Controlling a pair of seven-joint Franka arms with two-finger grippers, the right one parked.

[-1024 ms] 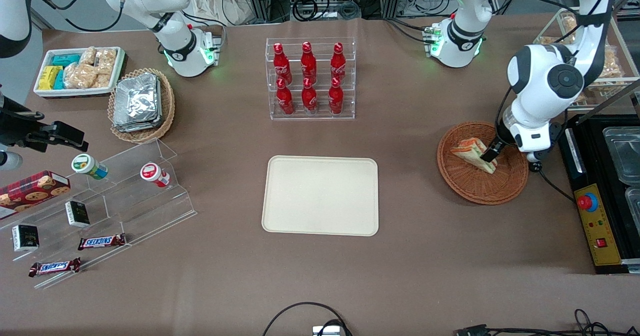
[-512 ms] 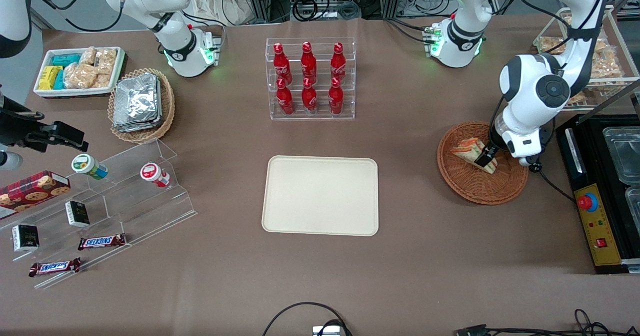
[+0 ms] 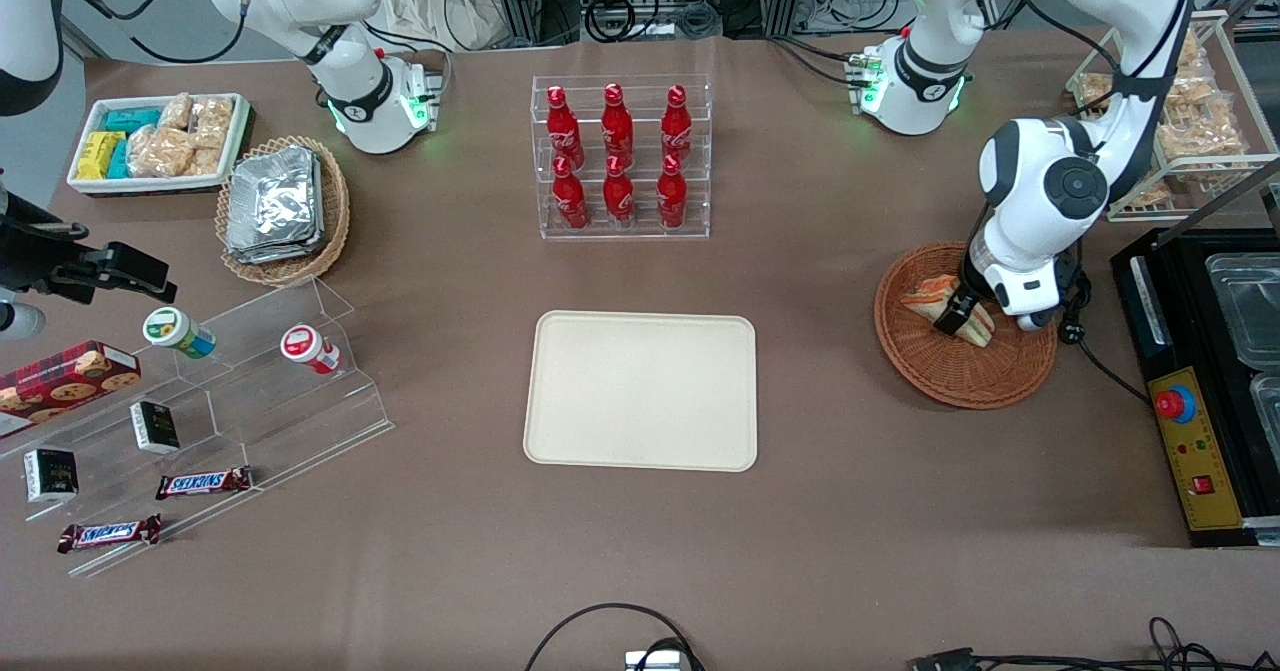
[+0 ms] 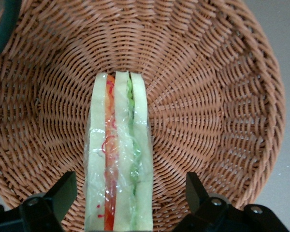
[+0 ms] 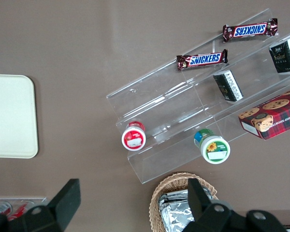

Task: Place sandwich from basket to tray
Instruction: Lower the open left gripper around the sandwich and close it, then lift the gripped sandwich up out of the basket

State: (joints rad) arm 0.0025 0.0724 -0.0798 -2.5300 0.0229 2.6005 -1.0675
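SNICKERS in white block letters on two brown chocolate bars [image 5: 202, 60] [image 5: 249, 30] lying on the clear acrylic step display [image 5: 183, 101], white script logo on the red bottles [image 3: 618, 156], too small to read

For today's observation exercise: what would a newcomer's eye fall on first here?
The gripper is still above the basket, its open jaws over the wrapped sandwich. The bare tray lies mid-table, nearer the front camera than the red bottles.
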